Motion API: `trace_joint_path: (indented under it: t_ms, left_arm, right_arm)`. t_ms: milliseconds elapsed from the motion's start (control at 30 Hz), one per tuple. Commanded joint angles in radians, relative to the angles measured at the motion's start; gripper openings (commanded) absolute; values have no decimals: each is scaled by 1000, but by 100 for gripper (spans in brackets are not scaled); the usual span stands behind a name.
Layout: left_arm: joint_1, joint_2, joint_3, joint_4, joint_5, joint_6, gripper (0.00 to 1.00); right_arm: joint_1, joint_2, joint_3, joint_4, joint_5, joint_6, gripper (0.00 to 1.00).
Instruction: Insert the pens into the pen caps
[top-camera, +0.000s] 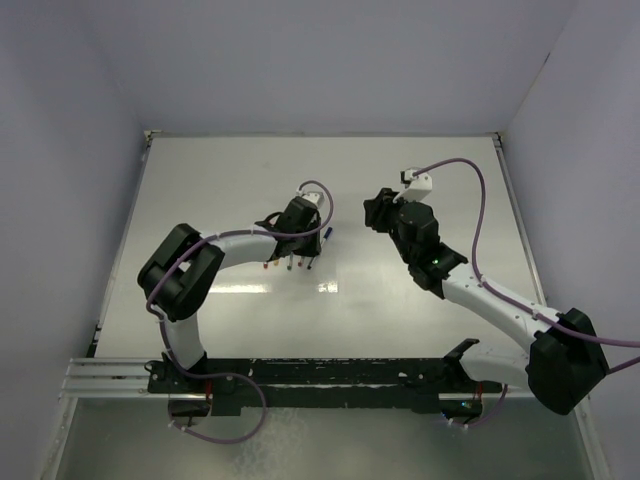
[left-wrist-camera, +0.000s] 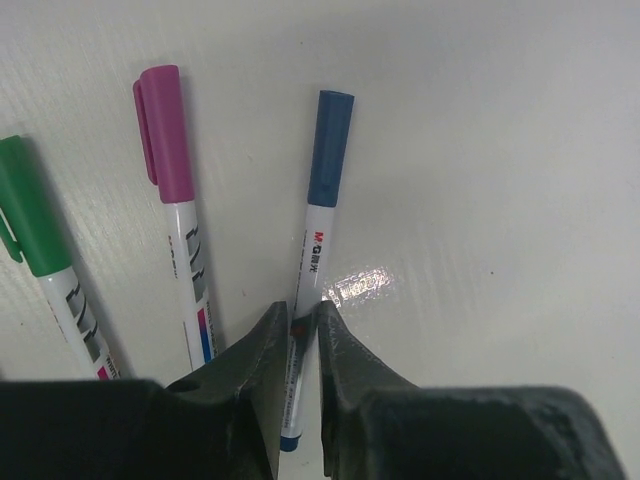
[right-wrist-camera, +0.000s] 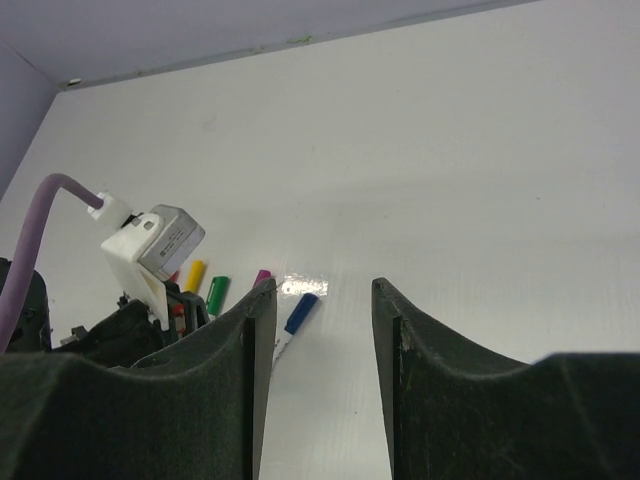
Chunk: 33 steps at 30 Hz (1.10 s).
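Straddling the blue-capped pen (left-wrist-camera: 318, 235) near its tail: the left tool (left-wrist-camera: 305, 328).

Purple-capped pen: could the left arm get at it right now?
Probably yes: the purple-capped pen lies uncovered on the table, next to the blue-capped pen that the left gripper straddles, with bare gaps on either side.

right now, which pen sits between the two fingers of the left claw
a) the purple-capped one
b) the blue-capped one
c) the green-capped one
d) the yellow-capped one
b: in the left wrist view the blue-capped pen runs down between the fingers of the left claw, while the purple-capped pen and the green-capped pen lie off to one side of it.
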Motion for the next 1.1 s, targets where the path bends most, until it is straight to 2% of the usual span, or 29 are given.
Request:
trace_joint_path:
  t_ms: [0, 300, 533, 700, 767, 867, 900, 933, 1067]
  left_arm:
    - [-2, -13, 49, 8, -25, -5, 21]
    - [-5, -53, 61, -7, -20, -3, 23]
    - [-12, -167, 65, -10, -48, 24, 24]
    - [3, -247, 60, -6, -107, 87, 25]
    - [27, -268, 46, -3, -112, 101, 26]
    - [84, -311, 0, 14, -112, 103, 27]
    - [148, -373, -68, 48, -105, 107, 27]
    - [172, -398, -96, 59, -112, 111, 27]
    - [246, -532, -223, 59, -279, 105, 30]
  right_arm:
    - [-2, -11, 2, 27, 2, 8, 45]
    - [-1, -15, 1, 27, 2, 3, 45]
    - [-2, -40, -3, 26, -3, 0, 45]
    - [-12, -63, -7, -4, 51, -11, 44]
    - [-76, -72, -10, -36, 20, 29, 44]
    - [-231, -102, -53, -37, -133, 109, 44]
    - [-323, -137, -84, -43, -177, 134, 44]
    - [-345, -150, -89, -54, -180, 135, 44]
    - [-424, -208, -106, -109, -168, 157, 44]
